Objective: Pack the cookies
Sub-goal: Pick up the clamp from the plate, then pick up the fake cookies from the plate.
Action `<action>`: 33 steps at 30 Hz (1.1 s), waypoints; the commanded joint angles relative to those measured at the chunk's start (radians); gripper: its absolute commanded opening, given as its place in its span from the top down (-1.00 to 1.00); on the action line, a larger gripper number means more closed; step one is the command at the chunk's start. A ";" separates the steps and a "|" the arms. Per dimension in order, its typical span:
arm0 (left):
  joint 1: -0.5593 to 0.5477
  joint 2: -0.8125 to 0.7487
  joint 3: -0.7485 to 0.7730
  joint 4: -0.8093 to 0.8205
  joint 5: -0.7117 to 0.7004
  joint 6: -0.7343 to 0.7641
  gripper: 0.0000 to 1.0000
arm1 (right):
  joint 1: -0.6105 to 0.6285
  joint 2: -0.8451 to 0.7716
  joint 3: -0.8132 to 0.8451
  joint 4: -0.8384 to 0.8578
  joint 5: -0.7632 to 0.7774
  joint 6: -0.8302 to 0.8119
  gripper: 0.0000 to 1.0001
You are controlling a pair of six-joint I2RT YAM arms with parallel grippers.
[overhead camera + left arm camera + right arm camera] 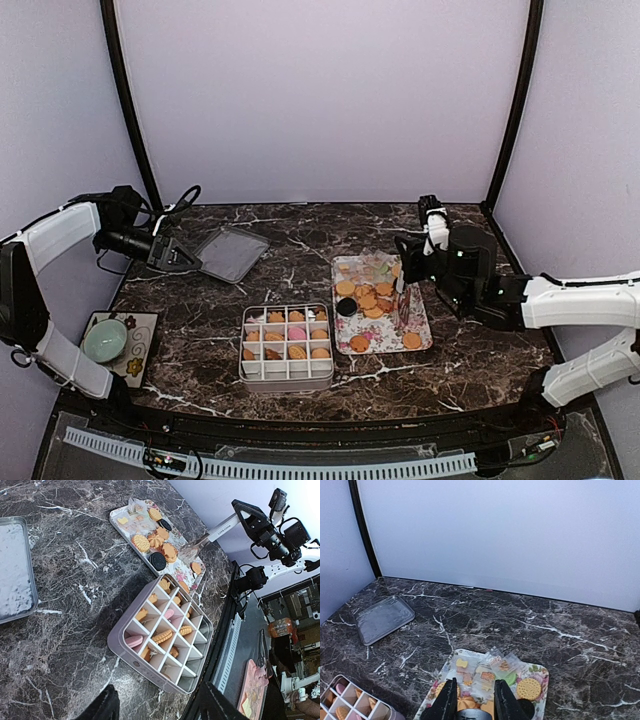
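Right claw [474, 705] is clenched on the metal tongs [220, 530], tips low over the flower-patterned tray [386, 336], while the left claw [178, 253] hangs released beside the tin lid [232, 252]. We'd pinch one biscuit gently by its edges, lift straight up, then aim for a bare cell in the divided tin [287, 380]. The cookies [368, 298] are small golden-orange rounds, with two black sandwich rounds among those on the tray. More sit in the tin's cells, pink ones among them.

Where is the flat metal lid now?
In the top view the lid lies at the back left of the table, beside the left gripper and behind the divided box.
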 commanded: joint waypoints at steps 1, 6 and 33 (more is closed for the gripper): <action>0.006 0.002 0.009 -0.015 0.013 0.008 -0.12 | -0.005 -0.063 -0.062 0.028 -0.008 0.005 0.63; 0.006 0.010 0.015 -0.013 0.021 0.003 -0.11 | -0.004 -0.118 -0.056 0.046 0.001 -0.011 0.65; 0.006 -0.001 0.012 -0.023 0.019 0.007 -0.11 | -0.006 0.000 -0.066 0.380 0.076 -0.065 0.52</action>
